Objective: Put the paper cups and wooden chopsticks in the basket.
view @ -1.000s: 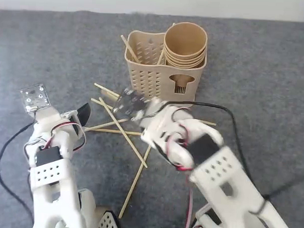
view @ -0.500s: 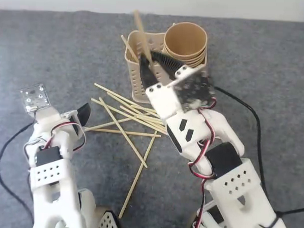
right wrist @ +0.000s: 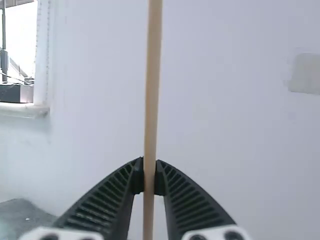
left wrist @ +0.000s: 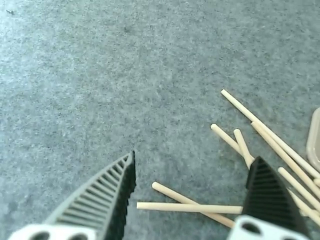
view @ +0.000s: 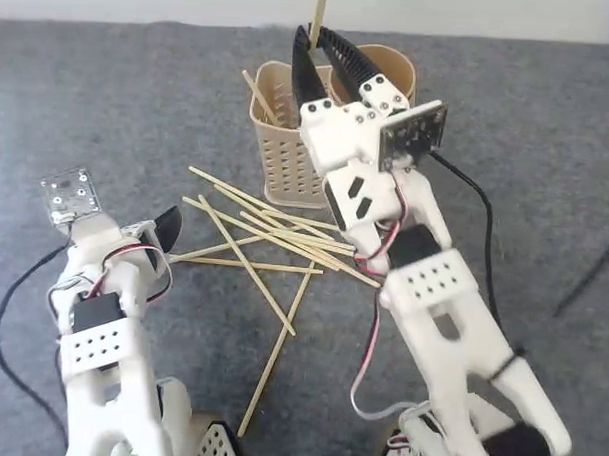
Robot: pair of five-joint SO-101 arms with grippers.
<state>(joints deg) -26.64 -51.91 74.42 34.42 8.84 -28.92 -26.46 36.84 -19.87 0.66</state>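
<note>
High view shows the right gripper (view: 311, 38) clamped on one upright chopstick (view: 318, 6) above the basket (view: 277, 157). Over the carpet (left wrist: 100, 75), the left gripper (left wrist: 196, 159) holds its jaws apart near loose chopsticks (left wrist: 190, 206).

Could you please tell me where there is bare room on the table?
The grey felt mat is bare left and right of the beige slotted plastic basket. Before the basket, scattered pale wooden chopsticks crowd it.

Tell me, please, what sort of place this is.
Probably an ordinary indoor room with a tabletop work area: a grey felt-like table cover, a plain white wall behind it, and what looks like a bright window at one side.
</note>
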